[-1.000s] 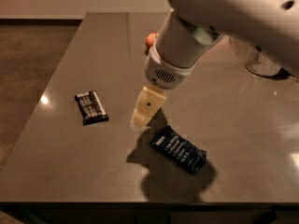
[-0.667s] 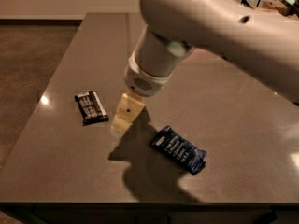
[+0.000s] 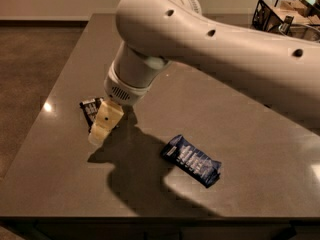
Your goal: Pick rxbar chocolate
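The cream plastic gripper [image 3: 101, 128] hangs from the smooth, rounded white arm [image 3: 210, 39], low over the glossy grey table [image 3: 55, 179]. It partly covers the flat black rxbar chocolate [image 3: 89, 108]; it does not grip it yet. A crinkled dark-blue wrapped bar [image 3: 191, 160] lies well apart

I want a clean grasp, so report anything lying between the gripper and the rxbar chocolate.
Nothing visible stands between them. The gripper hangs right at the rxbar chocolate and hides part of it in this view. The only other item nearby, the dark-blue bar, lies apart on the table, well off the approach.
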Controlling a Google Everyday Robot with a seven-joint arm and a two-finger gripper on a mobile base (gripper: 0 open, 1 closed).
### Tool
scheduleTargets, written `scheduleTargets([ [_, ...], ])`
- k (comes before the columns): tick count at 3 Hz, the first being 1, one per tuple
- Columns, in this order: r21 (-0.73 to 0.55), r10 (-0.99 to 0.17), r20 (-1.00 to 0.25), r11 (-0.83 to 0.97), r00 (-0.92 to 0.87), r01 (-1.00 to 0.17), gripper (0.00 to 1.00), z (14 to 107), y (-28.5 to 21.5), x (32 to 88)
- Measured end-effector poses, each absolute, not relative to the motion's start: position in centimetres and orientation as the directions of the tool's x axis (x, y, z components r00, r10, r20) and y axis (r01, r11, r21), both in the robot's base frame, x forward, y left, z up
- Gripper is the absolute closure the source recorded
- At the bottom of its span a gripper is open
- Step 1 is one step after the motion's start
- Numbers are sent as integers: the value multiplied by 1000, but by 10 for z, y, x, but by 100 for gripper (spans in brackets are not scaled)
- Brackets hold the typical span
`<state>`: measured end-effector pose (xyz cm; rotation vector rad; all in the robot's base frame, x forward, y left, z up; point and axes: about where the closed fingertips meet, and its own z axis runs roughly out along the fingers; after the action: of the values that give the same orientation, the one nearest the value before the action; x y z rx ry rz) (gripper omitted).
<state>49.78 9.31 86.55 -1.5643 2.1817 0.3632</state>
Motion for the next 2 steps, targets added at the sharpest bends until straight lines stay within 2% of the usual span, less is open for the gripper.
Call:
scheduleTargets([
  [2,-46,-834,-479,336,-274,-941,0,847,134,514],
])
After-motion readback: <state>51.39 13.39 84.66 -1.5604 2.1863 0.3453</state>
